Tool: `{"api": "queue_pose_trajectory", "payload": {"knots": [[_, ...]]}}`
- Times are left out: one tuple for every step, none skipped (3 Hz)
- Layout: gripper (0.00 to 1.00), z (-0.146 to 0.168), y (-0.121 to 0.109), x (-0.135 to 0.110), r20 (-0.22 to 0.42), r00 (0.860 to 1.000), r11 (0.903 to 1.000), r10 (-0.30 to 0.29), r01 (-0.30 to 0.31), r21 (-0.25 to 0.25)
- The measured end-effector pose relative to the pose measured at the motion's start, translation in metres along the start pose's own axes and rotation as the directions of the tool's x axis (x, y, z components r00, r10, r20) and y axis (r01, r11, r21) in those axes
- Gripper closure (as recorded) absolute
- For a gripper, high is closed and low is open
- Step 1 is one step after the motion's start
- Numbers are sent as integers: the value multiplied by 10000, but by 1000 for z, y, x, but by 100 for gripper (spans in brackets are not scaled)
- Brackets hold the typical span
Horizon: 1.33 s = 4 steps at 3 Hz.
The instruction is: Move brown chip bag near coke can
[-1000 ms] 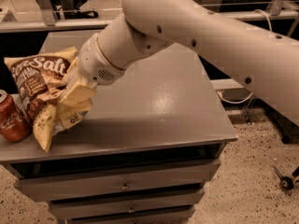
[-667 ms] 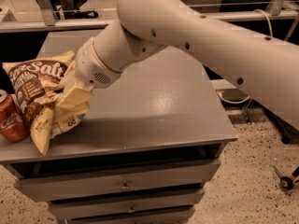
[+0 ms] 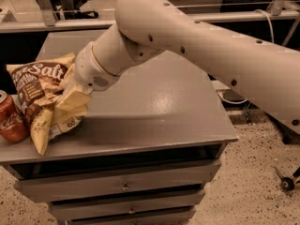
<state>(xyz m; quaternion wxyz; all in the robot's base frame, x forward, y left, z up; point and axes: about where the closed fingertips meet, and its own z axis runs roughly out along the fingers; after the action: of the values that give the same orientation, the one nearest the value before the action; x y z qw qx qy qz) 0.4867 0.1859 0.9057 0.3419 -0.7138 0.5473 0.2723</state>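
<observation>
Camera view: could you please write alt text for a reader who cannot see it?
The robot's arm reaches across a grey drawer cabinet, its gripper against the brown chip bag. The bag sits beside the coke can at the picture's left edge.

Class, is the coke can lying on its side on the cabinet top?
No: the coke can stands upright at the left edge of the cabinet top, beside the brown chip bag, with the pincer against the bag's right side.
</observation>
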Motion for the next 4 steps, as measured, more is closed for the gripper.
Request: {"api": "queue_pose_trajectory", "payload": {"knots": [[13, 0, -4, 1, 57, 10000, 10000, 21, -21, 81], [0, -6, -8, 1, 116, 9999, 9997, 34, -37, 229], [0, -44, -23, 10, 149, 9999, 9949, 87, -101, 1000], [0, -125, -43, 31, 296, 9995, 9728, 136, -200, 2308]]}}
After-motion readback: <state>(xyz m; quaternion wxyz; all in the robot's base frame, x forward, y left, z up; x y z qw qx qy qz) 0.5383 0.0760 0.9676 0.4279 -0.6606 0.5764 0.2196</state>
